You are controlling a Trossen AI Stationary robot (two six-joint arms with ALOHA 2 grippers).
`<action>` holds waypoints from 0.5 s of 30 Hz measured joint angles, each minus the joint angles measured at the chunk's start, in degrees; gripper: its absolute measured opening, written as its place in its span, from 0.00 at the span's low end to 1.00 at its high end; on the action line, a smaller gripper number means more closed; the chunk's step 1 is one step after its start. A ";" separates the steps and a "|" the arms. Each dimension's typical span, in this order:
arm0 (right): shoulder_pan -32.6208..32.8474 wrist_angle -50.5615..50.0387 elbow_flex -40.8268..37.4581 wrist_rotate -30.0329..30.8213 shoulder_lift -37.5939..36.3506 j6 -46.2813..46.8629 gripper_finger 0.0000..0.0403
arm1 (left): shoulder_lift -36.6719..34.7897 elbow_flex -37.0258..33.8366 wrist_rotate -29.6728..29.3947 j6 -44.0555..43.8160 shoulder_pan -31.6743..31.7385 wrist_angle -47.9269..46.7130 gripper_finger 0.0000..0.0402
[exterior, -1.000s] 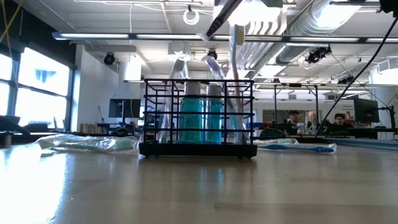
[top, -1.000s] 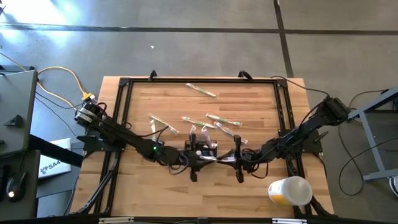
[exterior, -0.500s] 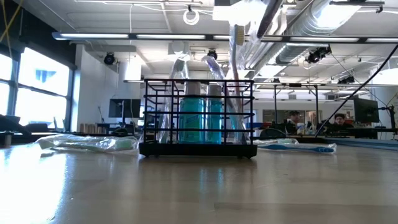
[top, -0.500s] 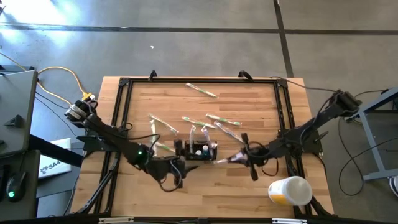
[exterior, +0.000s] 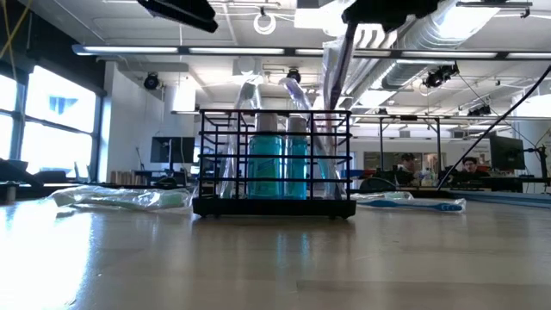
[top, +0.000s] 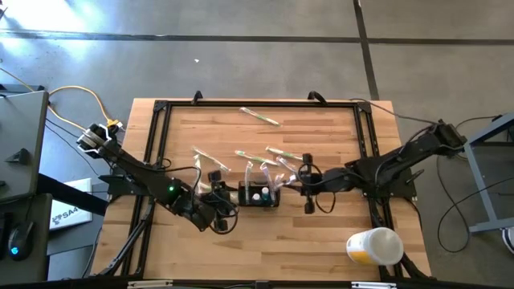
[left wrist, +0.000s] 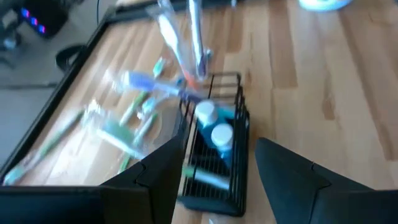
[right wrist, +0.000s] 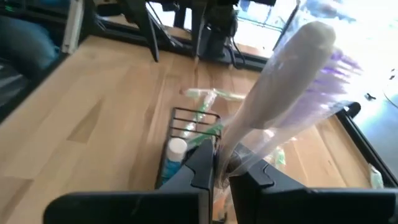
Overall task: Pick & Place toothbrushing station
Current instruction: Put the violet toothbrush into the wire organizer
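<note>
Wooden counter [top: 321, 241]: right gripper [right wrist: 222, 167] clenched a wrapped toothbrush [right wrist: 286, 93] above black wire caddy [top: 259, 194]; lowering looked next; left gripper [left wrist: 214, 168] gaped.

The table [top: 321, 241] is pale wood in narrow planks with a smooth, faintly shiny finish, edged by a matt black metal frame [top: 157, 136]. The caddy [exterior: 274, 164] is thin black wire, open like a mesh. Inside stand translucent blue plastic bottles [exterior: 277, 164] with white caps. The toothbrushes [top: 285, 152] lie in clear, glossy, crinkled plastic wrappers. The cup [top: 373, 246] near the table's right front corner looks like smooth white and yellow plastic.
</note>
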 joint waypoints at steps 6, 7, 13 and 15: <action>-2.45 0.40 0.00 -0.95 2.40 1.46 0.05 | -0.02 -2.40 -0.65 -2.64 0.00 1.26 0.49; -2.81 0.42 0.00 -1.18 2.70 1.49 0.05 | -0.02 -3.06 -0.68 -2.65 0.00 2.38 0.49; -4.42 0.83 0.00 -4.42 4.57 2.42 0.05 | -0.02 -7.22 -0.71 -3.16 0.00 7.54 0.49; -4.83 0.83 0.00 -5.59 5.50 2.82 0.05 | -0.02 -8.19 -0.73 -3.23 0.00 9.05 0.49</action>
